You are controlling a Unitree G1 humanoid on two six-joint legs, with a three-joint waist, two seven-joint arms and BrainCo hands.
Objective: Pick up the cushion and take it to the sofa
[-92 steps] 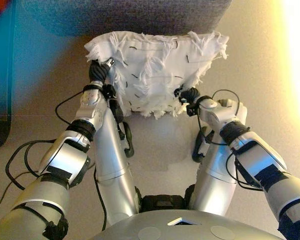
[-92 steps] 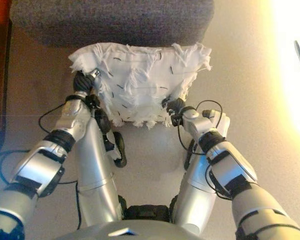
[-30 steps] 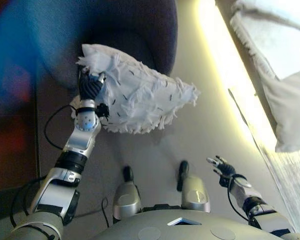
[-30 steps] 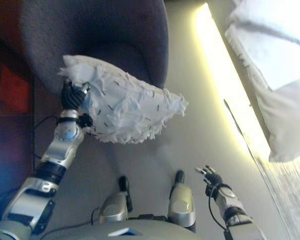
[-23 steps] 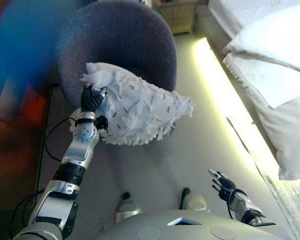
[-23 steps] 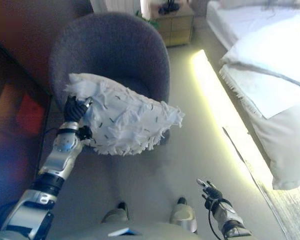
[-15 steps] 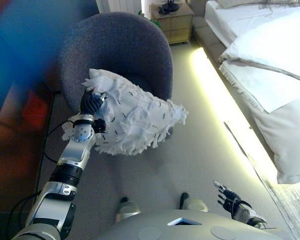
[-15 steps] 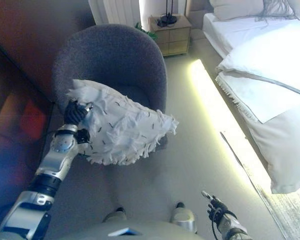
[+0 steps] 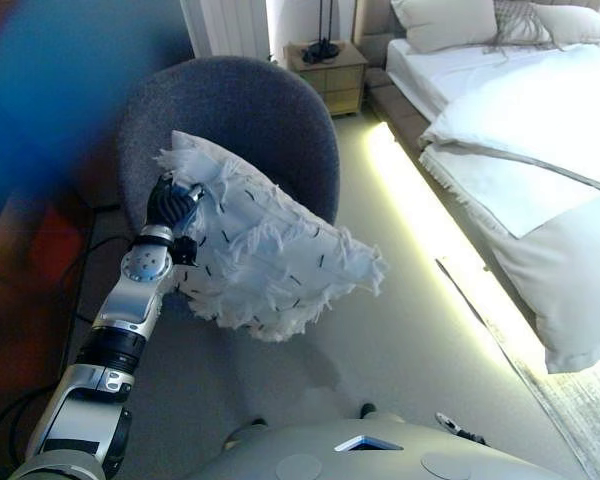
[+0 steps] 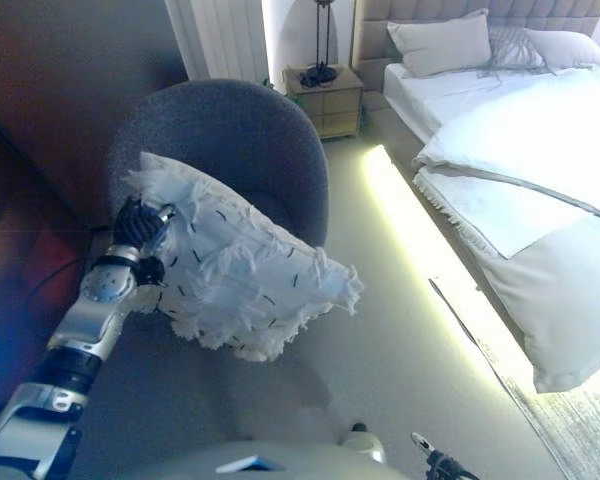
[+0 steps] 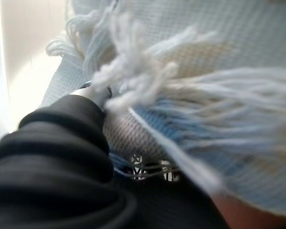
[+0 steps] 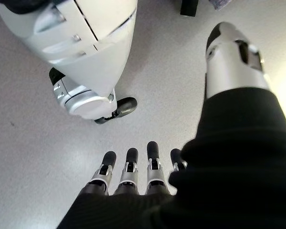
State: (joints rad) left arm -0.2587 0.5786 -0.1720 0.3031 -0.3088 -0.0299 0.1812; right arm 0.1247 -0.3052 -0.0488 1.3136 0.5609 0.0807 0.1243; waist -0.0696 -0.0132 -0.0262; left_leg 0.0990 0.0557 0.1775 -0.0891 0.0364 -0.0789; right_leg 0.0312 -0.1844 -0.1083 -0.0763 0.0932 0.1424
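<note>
The cushion [image 9: 265, 260] is white with fringed edges and small dark flecks. My left hand [image 9: 170, 205] is shut on its upper corner and holds it in the air in front of a round grey armchair [image 9: 240, 110]. The cushion hangs tilted, its far corner pointing toward the bed. In the left wrist view the fringe and fabric [image 11: 219, 62] fill the picture past the dark cover [image 11: 52, 157]. My right hand [image 10: 435, 462] hangs low at the right, empty, with its fingers [image 12: 133, 167] straight above the floor.
A bed [image 9: 520, 130] with white bedding and pillows stands on the right, with a lit strip [image 9: 420, 200] along its base. A wooden nightstand [image 9: 330, 65] stands behind the armchair. A dark wall or cabinet [image 10: 40, 150] runs along the left.
My right hand has let go of the cushion and risen. My left hand alone holds the cushion up. The camera has tilted up, bringing in the armchair and the bed.
</note>
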